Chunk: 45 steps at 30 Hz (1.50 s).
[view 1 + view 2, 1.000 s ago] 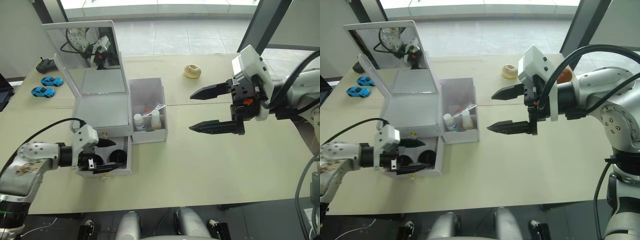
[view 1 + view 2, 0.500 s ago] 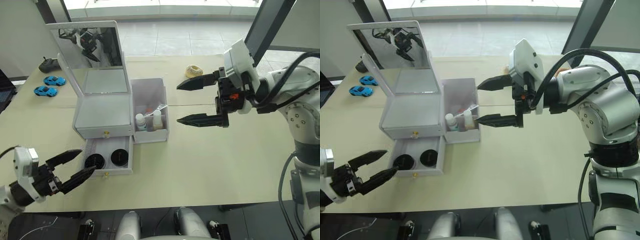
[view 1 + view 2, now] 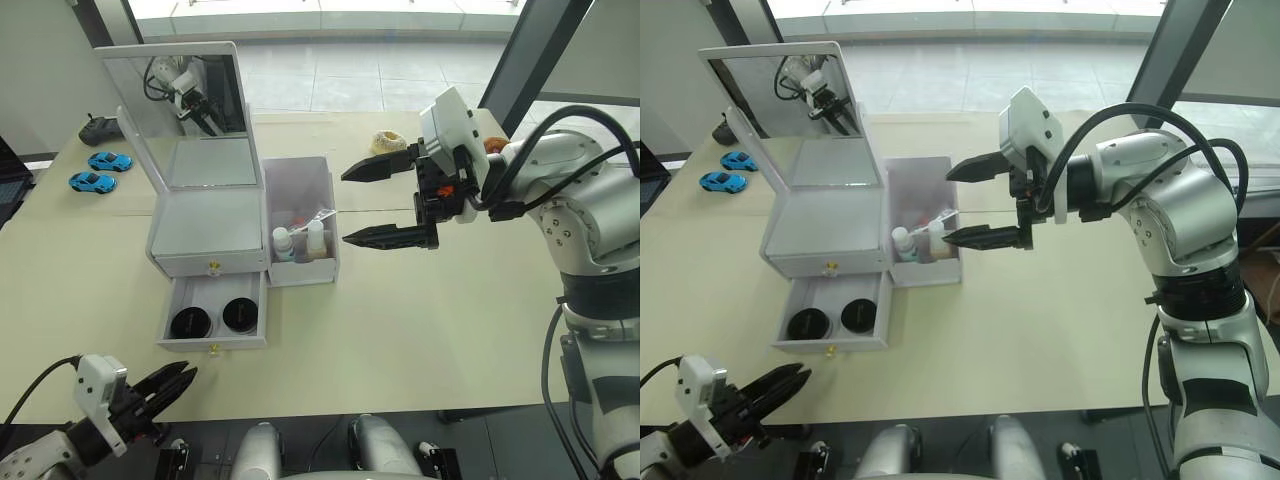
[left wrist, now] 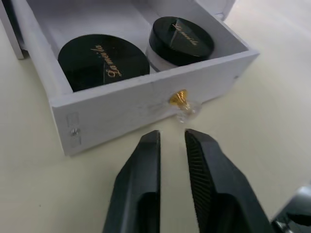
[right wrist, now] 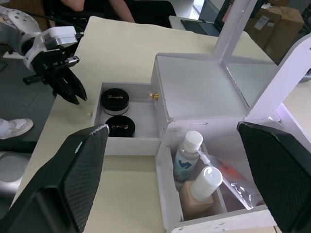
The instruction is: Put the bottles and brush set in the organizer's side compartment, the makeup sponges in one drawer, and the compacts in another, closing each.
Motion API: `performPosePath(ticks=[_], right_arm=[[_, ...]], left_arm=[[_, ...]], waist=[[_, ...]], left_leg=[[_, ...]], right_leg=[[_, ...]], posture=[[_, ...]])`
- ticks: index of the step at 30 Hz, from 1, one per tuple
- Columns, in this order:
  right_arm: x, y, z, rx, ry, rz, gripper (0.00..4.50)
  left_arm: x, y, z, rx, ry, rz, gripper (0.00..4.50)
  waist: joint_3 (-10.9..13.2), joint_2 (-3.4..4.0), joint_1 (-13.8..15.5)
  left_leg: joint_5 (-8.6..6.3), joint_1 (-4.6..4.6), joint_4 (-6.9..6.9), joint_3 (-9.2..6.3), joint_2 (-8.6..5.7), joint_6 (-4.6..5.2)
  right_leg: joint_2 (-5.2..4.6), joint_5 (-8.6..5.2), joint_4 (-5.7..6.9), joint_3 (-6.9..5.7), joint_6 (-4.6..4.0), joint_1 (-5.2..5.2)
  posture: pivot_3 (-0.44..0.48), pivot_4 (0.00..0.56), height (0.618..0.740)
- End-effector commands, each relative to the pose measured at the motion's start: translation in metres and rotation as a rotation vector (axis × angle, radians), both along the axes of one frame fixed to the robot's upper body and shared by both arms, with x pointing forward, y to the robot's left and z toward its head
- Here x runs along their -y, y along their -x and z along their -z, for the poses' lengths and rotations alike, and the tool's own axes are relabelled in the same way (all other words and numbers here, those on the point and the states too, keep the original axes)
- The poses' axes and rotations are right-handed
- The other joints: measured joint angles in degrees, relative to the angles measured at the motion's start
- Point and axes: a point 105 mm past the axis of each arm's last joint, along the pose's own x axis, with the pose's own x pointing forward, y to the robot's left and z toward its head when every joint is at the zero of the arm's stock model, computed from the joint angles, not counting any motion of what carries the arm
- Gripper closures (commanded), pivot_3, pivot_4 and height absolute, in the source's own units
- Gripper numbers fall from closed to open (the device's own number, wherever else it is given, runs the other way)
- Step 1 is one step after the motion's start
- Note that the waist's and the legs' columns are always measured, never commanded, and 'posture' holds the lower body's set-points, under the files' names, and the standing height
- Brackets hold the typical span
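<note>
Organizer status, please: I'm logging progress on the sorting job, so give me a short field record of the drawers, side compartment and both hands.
organizer: white, mirror lid up
lower drawer: open, holds two black compacts
upper drawer: shut
side compartment: holds bottles and a bagged brush set
left hand: open slightly, empty, near the table's front edge, apart from the drawer
right hand: open wide, empty, beside the side compartment

A white organizer (image 3: 825, 225) with a raised mirror lid sits left of centre. Its lower drawer (image 3: 830, 320) is open, holding two black compacts (image 3: 830, 319). The right gripper (image 3: 958, 204) hovers spread beside the side compartment (image 3: 923, 225) with bottles (image 3: 915, 240).
</note>
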Motion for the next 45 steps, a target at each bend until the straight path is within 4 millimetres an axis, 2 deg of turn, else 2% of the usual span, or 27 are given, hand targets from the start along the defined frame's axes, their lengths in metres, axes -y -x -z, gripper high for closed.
performPosePath(ticks=[1,8,12,17,23,33,45], right_arm=[[0.003,0.005,-0.011,0.059,0.01,0.012,0.0],[0.006,0.012,-0.013,0.054,0.02,0.034,0.0],[0.008,0.013,-0.015,0.057,0.021,0.05,0.0],[0.009,0.013,-0.017,0.062,0.018,0.066,0.0],[0.011,0.015,-0.016,0.061,0.017,0.076,0.0],[0.015,0.014,-0.015,0.07,0.019,0.121,0.0],[0.018,0.016,-0.014,0.078,0.022,0.143,0.0]], left_arm=[[0.009,-0.011,-0.003,0.042,-0.011,0.042,4.47],[-0.002,-0.033,-0.004,0.101,-0.078,0.066,4.47],[-0.002,-0.05,-0.009,0.141,-0.071,0.072,4.47],[-0.003,-0.062,-0.015,0.166,-0.075,0.086,4.47],[-0.002,-0.077,-0.019,0.196,-0.073,0.086,4.47],[-0.014,-0.107,-0.032,0.255,-0.082,0.019,4.47],[-0.007,-0.119,-0.035,0.275,-0.083,0.065,4.47]], waist=[[0.0,-0.05,0.0],[0.0,0.02,0.0],[0.0,0.01,0.0],[0.0,-0.01,0.0],[0.0,0.01,0.0],[0.0,0.01,0.1],[0.0,0.01,0.3]], left_leg=[[0.0,0.0,0.0,-0.01,0.01,0.0],[0.0,0.02,-0.03,-0.01,0.01,0.0],[0.0,0.01,-0.02,-0.02,0.01,0.0],[0.0,0.0,-0.01,-0.01,0.0,0.0],[0.0,-0.01,-0.03,-0.02,0.01,0.0],[0.0,0.0,-0.03,-0.04,0.01,0.0],[0.0,-0.02,-0.02,-0.04,0.0,0.0]], right_leg=[[0.01,0.06,0.01,-0.01,-0.09,0.01],[0.01,0.08,0.02,-0.01,-0.11,0.0],[0.01,0.09,0.03,-0.02,-0.09,0.0],[0.0,0.29,0.02,-0.02,0.24,0.01],[0.01,0.29,0.02,-0.04,0.26,0.0],[0.04,0.31,0.04,-0.05,0.29,0.0],[0.03,0.32,0.03,-0.05,0.31,0.01]], posture=[[0.0,0.15,0.74],[0.0,0.15,0.74],[0.0,0.15,0.74],[0.0,0.15,0.74],[0.0,0.15,0.74],[0.0,0.15,0.74],[0.0,0.15,0.74]])
